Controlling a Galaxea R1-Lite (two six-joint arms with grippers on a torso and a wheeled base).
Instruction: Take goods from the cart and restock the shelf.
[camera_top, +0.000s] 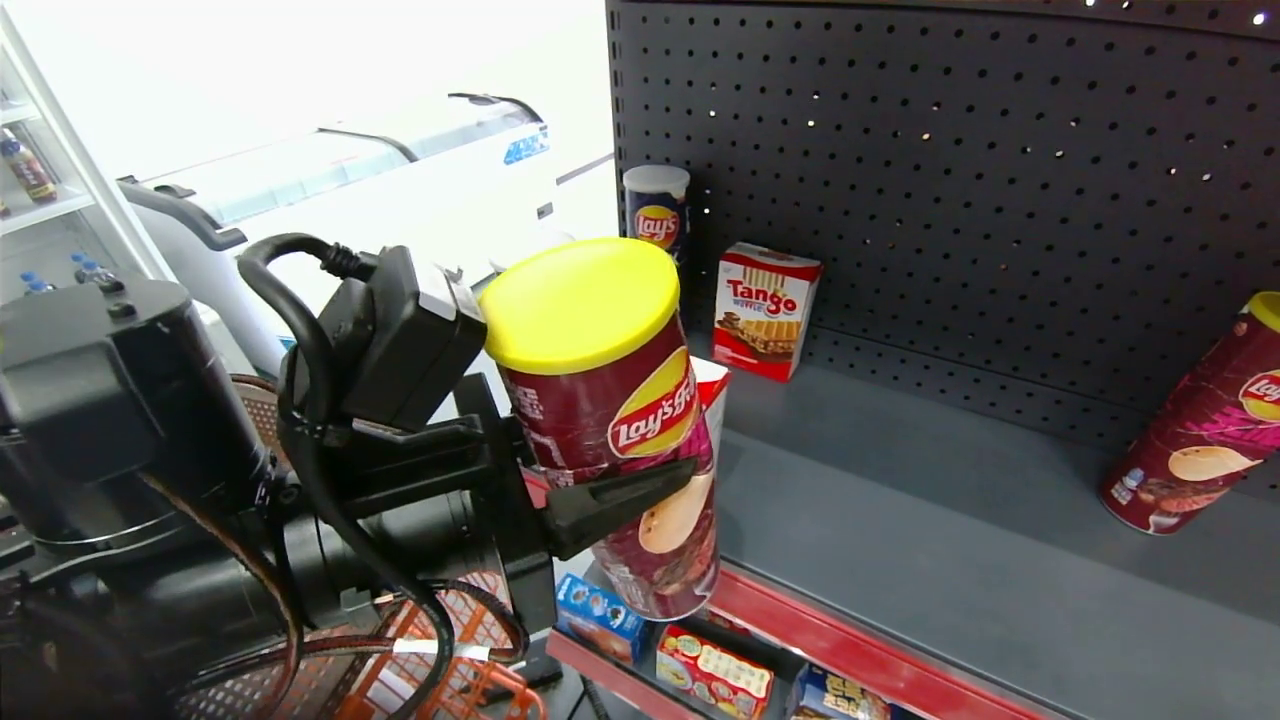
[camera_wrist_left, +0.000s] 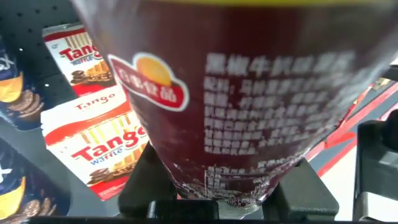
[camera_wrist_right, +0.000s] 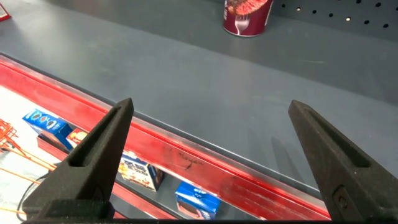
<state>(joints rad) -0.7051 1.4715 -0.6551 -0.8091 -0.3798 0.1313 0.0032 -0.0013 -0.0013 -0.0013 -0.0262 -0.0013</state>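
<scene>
My left gripper (camera_top: 612, 478) is shut on a dark red chip can (camera_top: 612, 420) with a yellow lid, holding it upright at the left front corner of the grey shelf (camera_top: 900, 500). Up close in the left wrist view, the can (camera_wrist_left: 249, 106) sits between the jaws. My right gripper (camera_wrist_right: 214, 162) is open and holds nothing, hovering over the shelf's red front edge (camera_wrist_right: 186, 155). The orange cart (camera_top: 430, 680) is below my left arm.
On the shelf stand a wafer box (camera_top: 765, 310), a second wafer box (camera_top: 712, 385) behind the held can, a blue chip can (camera_top: 657, 210) at the back, and a dark red can (camera_top: 1200, 430) at right. Boxed goods (camera_top: 712, 670) fill the lower shelf.
</scene>
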